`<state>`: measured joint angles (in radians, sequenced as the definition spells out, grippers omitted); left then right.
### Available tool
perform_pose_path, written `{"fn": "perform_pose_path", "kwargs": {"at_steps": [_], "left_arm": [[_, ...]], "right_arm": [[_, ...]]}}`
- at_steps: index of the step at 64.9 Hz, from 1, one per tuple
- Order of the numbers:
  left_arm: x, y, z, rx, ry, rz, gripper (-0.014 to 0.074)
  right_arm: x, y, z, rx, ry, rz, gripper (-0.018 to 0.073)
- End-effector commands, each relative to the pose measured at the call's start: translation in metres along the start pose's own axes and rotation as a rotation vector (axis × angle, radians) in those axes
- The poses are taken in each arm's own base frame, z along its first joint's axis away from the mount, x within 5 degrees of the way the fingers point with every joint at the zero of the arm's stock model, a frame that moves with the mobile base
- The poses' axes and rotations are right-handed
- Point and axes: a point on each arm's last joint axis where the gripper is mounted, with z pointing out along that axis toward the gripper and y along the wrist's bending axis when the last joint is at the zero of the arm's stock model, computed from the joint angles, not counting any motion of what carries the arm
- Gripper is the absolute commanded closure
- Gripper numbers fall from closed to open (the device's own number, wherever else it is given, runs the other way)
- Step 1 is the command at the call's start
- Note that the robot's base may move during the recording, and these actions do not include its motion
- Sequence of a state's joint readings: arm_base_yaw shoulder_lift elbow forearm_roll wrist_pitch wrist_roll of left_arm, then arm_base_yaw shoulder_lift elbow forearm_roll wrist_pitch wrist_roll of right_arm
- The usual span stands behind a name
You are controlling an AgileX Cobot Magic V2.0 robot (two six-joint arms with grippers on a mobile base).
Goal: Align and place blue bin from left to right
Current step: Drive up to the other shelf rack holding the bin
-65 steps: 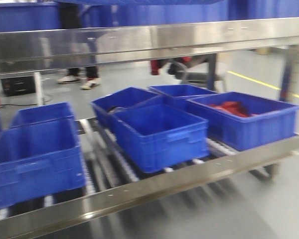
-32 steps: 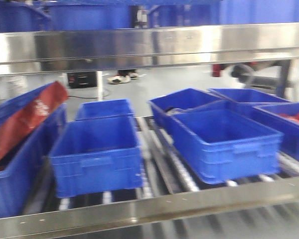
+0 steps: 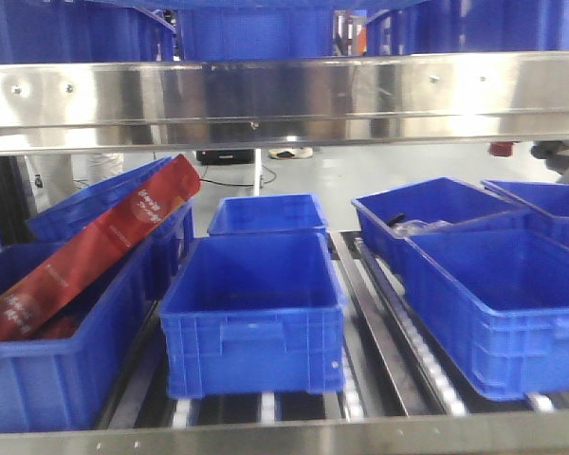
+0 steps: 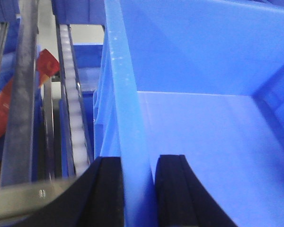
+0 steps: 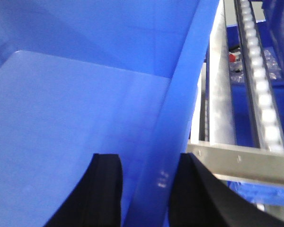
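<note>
The blue bin (image 4: 203, 123) fills both wrist views, empty, with a smooth floor and walls. My left gripper (image 4: 138, 189) is shut on its left rim (image 4: 128, 118), one black finger (image 4: 109, 194) outside the wall and the other inside. On the opposite side my right gripper (image 5: 149, 194) is shut on the bin's right rim (image 5: 180, 109), with one finger inside the blue bin (image 5: 61, 118) and one outside. Neither gripper shows in the front view, and I cannot pick out the held bin there.
A steel roller rack stands ahead, with an upper rail (image 3: 284, 95) and a front edge (image 3: 284, 441). On its rollers sit an empty blue crate (image 3: 251, 322), a smaller tub (image 3: 266, 213) behind it, a crate holding a red box (image 3: 85, 251) at left, and more crates (image 3: 503, 303) at right.
The front view has swung left along the rack: the crates slid rightward in the frame, and the crate with the red box came into view at left.
</note>
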<state>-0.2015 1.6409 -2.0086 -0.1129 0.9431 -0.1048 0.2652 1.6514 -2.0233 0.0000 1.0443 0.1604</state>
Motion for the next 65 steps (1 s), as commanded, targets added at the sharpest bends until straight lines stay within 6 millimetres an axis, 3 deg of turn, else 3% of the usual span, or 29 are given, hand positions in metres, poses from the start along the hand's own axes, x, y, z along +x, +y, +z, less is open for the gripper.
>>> {"fn": "perform_pose_path", "kwargs": {"at_steps": [1,65], "left_arm": [[-0.0126,-0.0144,-0.0182,0.094,-0.108,-0.026,0.0708],[-0.0126,-0.0144,-0.0182,0.094,-0.108,-0.026,0.0708]], "right_arm": [[-0.0114,0.0042,-0.0083,-0.032,-0.114,0.020,0.0629],[-0.0114,0.0042,-0.0083,-0.032,-0.114,0.020,0.0629]]}}
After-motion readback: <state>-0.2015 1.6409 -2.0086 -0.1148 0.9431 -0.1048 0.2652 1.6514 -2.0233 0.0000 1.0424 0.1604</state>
